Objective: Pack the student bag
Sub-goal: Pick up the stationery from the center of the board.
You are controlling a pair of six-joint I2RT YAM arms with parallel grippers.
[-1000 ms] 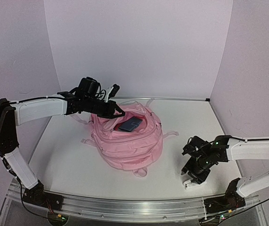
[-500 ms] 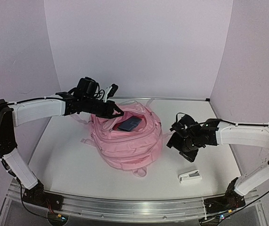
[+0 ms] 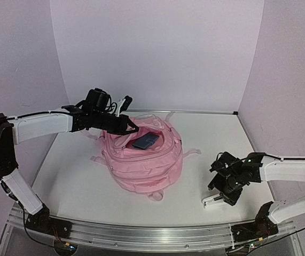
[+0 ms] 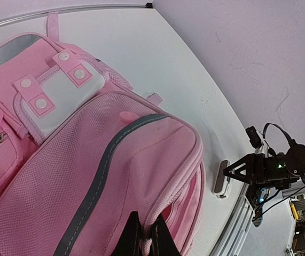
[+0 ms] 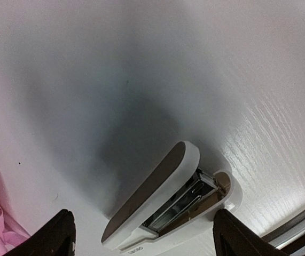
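The pink student bag lies in the middle of the table with its top opening held up; a dark flat item lies in the opening. My left gripper is shut on the bag's pink rim at the back edge; in the left wrist view its fingers pinch the piping. A white and brown stapler lies on the table at the right front. My right gripper is open and hovers just above the stapler, one finger on each side of it.
The table's front rail runs along the near edge. Lilac walls close in the back and both sides. A pink strap trails from the bag toward the right arm.
My right gripper has moved back from near the bag, down and forward to just over the stapler. My left gripper keeps holding the bag's rim; the bag shifted slightly.
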